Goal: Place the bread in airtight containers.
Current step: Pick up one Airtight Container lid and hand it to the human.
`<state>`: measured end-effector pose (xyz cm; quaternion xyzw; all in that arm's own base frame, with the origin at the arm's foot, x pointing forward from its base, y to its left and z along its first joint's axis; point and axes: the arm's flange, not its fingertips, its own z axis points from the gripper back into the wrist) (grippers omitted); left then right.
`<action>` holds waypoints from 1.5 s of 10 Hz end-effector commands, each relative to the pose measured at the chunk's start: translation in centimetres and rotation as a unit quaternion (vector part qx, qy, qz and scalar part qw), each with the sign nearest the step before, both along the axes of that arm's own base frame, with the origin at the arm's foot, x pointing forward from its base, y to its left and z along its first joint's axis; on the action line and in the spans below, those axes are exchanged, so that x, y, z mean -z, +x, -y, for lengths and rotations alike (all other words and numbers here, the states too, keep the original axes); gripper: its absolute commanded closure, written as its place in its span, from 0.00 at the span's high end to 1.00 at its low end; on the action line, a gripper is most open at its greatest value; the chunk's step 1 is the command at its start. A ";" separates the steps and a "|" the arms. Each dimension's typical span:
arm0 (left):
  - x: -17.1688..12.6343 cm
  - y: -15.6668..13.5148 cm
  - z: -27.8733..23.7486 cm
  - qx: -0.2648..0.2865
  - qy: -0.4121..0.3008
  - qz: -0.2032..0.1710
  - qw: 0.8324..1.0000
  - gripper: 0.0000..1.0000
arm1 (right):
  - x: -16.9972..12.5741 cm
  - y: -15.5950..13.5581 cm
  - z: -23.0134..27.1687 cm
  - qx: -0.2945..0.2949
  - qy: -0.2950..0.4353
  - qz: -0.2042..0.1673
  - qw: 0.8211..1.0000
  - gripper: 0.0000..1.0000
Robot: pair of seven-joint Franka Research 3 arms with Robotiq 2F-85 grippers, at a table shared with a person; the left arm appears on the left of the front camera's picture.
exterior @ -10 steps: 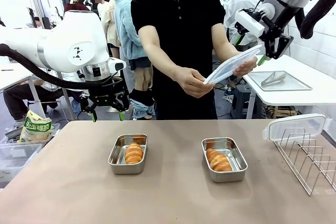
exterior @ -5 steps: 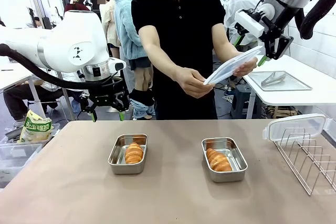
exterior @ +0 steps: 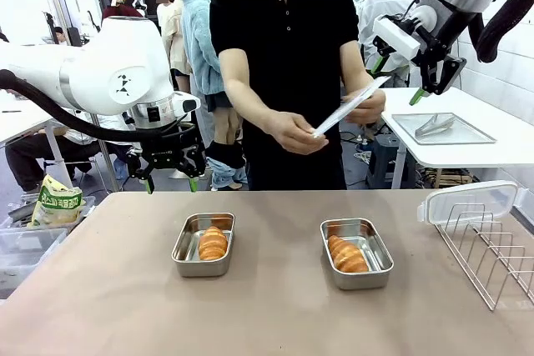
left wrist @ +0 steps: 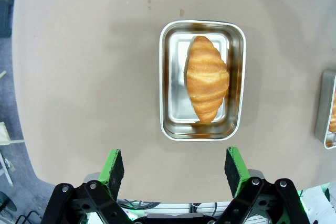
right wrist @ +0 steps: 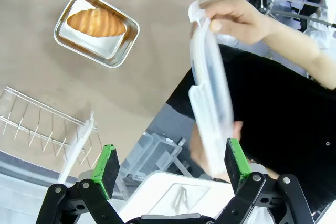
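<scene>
lid [exterior: 346, 107] has tipped edge-on; left pincer [exterior: 172, 183] and right pincer [right wrist: 170, 161] stay spread, empty.

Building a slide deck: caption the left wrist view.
Open left claw hovers above a croissant lying in an uncovered steel container on the table.

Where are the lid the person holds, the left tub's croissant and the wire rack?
Lid [right wrist: 210, 98], right wrist view, middle of its translucent panel.
Croissant [left wrist: 207, 77], left wrist view, centre of its ridged top.
Wire rack [exterior: 488, 248], front view, middle of its frame.
</scene>
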<state>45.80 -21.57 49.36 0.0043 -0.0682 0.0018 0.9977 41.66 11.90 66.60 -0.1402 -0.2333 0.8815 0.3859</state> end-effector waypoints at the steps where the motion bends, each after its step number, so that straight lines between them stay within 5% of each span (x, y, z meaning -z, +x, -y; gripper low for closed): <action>1: -0.1 0.0 -0.2 -0.001 0.000 0.002 1.000 1.00 | -0.1 0.0 0.0 0.000 0.001 0.002 1.000 1.00; 10: -0.1 0.0 -0.2 -0.001 0.000 0.002 1.000 1.00 | 0.0 0.0 0.0 0.000 0.000 0.000 1.000 1.00; 11: -0.1 0.0 -0.2 -0.001 0.000 0.002 1.000 1.00 | -0.4 -2.1 -1.3 -0.025 -0.041 -0.001 0.999 1.00; 15: -0.1 0.0 -0.2 -0.001 0.000 0.002 1.000 1.00 | 4.8 -3.5 6.5 0.143 -0.032 -0.067 0.987 1.00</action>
